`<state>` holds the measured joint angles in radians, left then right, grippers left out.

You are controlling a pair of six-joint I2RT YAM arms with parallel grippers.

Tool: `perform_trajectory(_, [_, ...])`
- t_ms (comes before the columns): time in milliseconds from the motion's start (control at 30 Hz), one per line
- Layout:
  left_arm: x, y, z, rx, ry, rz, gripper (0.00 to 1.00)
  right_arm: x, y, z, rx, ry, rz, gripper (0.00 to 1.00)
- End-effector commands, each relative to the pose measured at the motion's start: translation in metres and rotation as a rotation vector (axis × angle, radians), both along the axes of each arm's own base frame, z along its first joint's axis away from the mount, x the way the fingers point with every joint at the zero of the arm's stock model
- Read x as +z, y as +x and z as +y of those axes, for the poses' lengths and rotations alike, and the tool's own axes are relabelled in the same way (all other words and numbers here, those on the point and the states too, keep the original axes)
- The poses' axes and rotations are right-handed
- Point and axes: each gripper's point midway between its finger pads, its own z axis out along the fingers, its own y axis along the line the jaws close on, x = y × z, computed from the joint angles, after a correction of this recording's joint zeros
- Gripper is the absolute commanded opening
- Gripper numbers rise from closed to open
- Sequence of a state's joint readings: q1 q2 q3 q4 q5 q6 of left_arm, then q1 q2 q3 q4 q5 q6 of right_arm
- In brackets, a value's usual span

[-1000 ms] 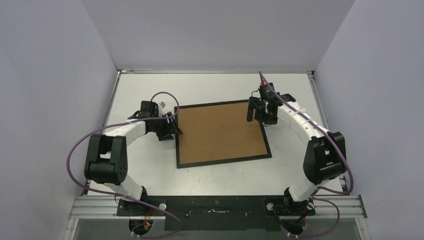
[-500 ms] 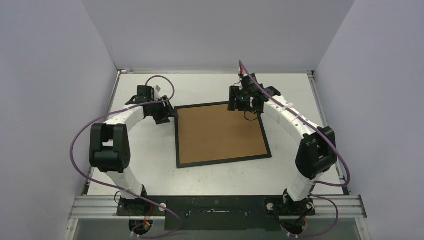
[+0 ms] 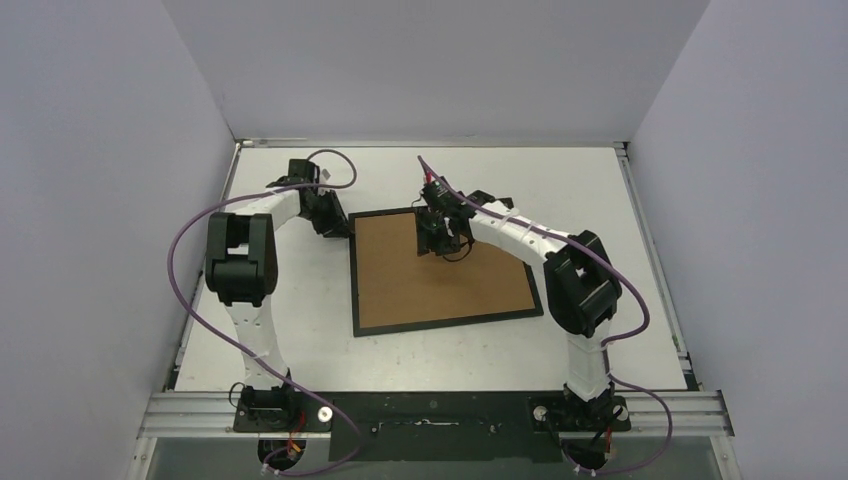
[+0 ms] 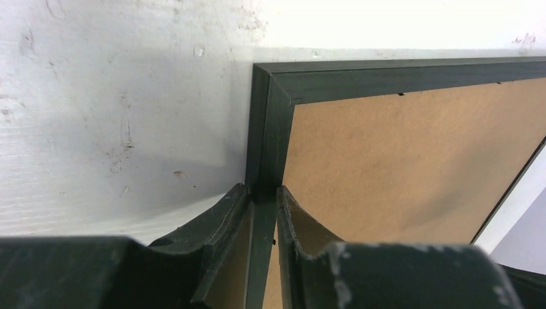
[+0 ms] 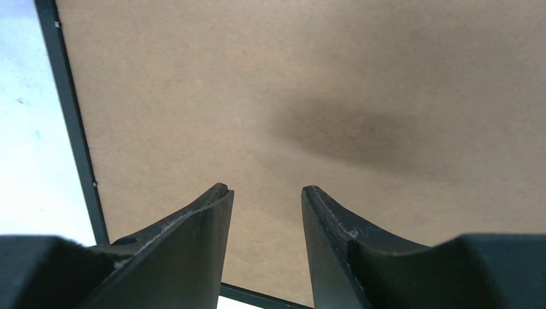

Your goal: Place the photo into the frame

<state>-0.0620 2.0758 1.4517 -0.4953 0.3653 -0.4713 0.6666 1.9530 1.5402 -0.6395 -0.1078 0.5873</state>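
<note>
The frame (image 3: 446, 324) is lying face down in the middle of the table (image 3: 300, 335), its brown cardboard backing (image 3: 440, 275) filling the black border and showing uppermost; the photo is not showing anywhere I can see, and whether it is lying under that board I cannot tell. The left gripper (image 4: 264, 192) is reaching to the far left corner and is straddling the left rail, its fingers drawn narrow and looking to be pinching the black edge from both sides. The right gripper (image 5: 264, 190) is hanging over the far part of the backing, its jaws moderately apart with nothing between them and only its shadow falling on the board. To my eye the step in hand is taking hold of the frame, steadying or lifting it by the corner, with the backing seemingly seated. The next move is likely calling for a firm pinch on that thin rail, which could slip or twist, and for the right fingers finding an edge of the board or frame to work on.
</note>
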Motion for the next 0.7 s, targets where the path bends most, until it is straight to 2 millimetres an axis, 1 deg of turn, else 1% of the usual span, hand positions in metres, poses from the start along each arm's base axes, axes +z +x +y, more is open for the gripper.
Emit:
perform_trajectory(0, [0.001, -0.026, -0.013, -0.025, -0.066, 0.072, 0.16, 0.02, 0.013, 0.009, -0.058, 0.003, -0.057, 0.43])
perform_trajectory(100, [-0.003, -0.047, -0.031, -0.031, -0.11, 0.106, 0.11, 0.017, 0.008, 0.007, -0.065, -0.003, -0.045, 0.42])
perform_trajectory(133, [-0.001, -0.052, -0.038, -0.037, -0.118, 0.101, 0.09, 0.017, 0.006, 0.007, -0.059, -0.004, -0.043, 0.42])
perform_trajectory(200, [-0.003, -0.069, -0.048, -0.033, -0.128, 0.128, 0.08, 0.019, 0.0, 0.008, -0.029, -0.007, -0.044, 0.42])
perform_trajectory(333, [0.001, -0.092, -0.066, -0.025, -0.155, 0.141, 0.08, 0.019, -0.02, 0.01, 0.064, -0.04, -0.025, 0.43])
perform_trajectory(433, [0.001, -0.101, -0.073, -0.024, -0.177, 0.148, 0.08, 0.012, -0.043, 0.014, 0.164, -0.077, -0.01, 0.52])
perform_trajectory(533, [0.0, -0.106, -0.073, -0.026, -0.179, 0.15, 0.11, 0.002, -0.071, 0.016, 0.278, -0.152, -0.001, 0.59])
perform_trajectory(567, [0.0, -0.106, -0.072, -0.03, -0.174, 0.149, 0.12, -0.004, -0.08, 0.013, 0.309, -0.182, 0.01, 0.6])
perform_trajectory(633, [0.0, -0.107, -0.07, -0.044, -0.165, 0.142, 0.17, -0.009, -0.092, 0.006, 0.343, -0.229, 0.018, 0.61])
perform_trajectory(667, [0.001, -0.107, -0.071, -0.055, -0.169, 0.138, 0.22, -0.01, -0.097, 0.001, 0.352, -0.251, 0.021, 0.62])
